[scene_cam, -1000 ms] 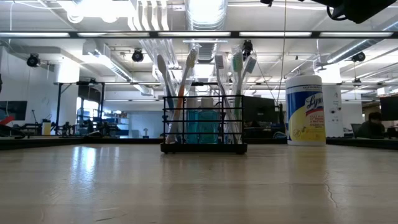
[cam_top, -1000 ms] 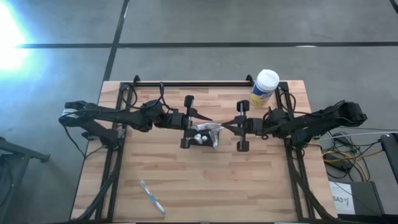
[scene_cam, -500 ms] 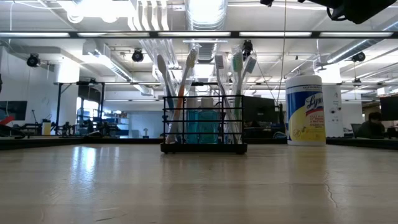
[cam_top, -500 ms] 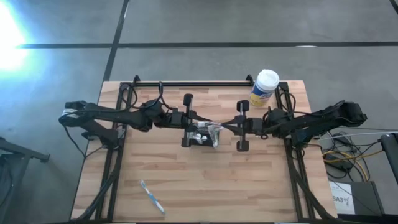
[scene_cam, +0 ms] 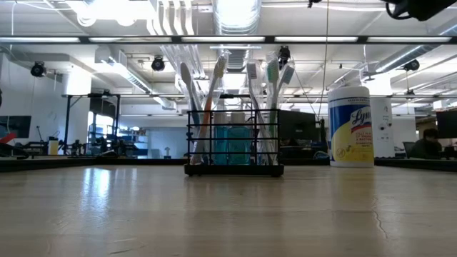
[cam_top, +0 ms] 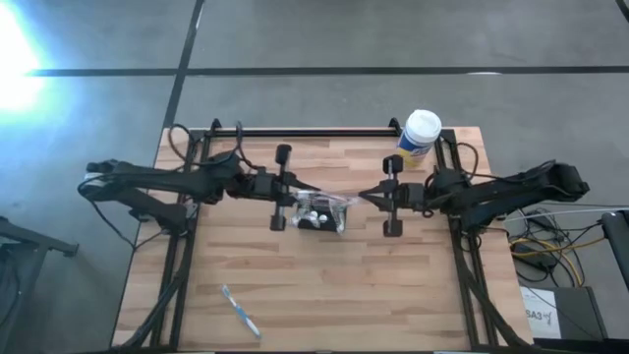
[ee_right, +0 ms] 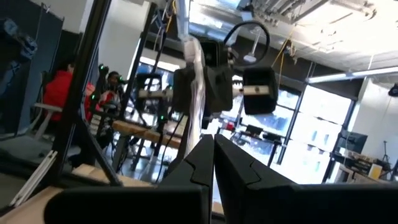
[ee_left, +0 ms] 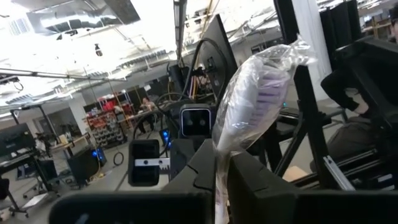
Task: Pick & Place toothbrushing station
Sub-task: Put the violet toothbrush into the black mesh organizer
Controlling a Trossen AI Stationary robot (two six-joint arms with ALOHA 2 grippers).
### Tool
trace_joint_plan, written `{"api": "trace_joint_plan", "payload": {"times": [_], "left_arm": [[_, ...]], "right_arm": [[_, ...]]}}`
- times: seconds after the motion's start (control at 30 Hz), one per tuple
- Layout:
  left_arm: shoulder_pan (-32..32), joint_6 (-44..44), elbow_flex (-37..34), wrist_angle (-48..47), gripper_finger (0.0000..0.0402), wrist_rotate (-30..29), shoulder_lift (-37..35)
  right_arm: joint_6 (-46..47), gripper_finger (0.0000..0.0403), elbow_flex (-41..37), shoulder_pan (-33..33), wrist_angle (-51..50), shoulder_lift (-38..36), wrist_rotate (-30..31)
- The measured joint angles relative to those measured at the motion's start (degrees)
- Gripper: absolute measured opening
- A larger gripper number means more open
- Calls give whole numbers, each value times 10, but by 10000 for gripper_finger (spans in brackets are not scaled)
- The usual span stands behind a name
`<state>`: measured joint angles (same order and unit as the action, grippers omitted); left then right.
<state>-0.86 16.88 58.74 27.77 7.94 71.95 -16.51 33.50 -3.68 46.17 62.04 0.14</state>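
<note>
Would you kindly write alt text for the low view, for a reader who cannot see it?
A small black mesh-sided holder box full of upright toothbrushes stands on a wooden table, seen level from the tabletop. A white-lidded, yellow-labelled round canister stands to its right, apart from it.

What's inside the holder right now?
In the black mesh holder several toothbrushes stand upright, heads above the rim, with a teal item behind the mesh. The bottom is hidden, so anything lying flat there can't be seen.

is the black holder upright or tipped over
Upright. In the low view the holder sits flat on the table, its toothbrushes standing up out of it.
</note>
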Motion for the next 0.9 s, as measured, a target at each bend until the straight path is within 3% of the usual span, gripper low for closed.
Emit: {"api": "trace_joint_plan", "payload": {"times": [0.17,0.4,0.63,0.9], "left_arm": [[-1,-1,-24,-55,18,-1,-61],[-1,-33,-119,-56,18,-43,-175],[-1,-63,-240,-3,18,-56,-299],[-1,-102,-345,14,18,-85,-412]], "right_arm": [[2,8,-1,0,-128,-75,0],[51,8,-8,0,-318,-192,14],[87,8,-81,0,-307,-285,14],[88,8,-180,0,-210,-355,14]]}}
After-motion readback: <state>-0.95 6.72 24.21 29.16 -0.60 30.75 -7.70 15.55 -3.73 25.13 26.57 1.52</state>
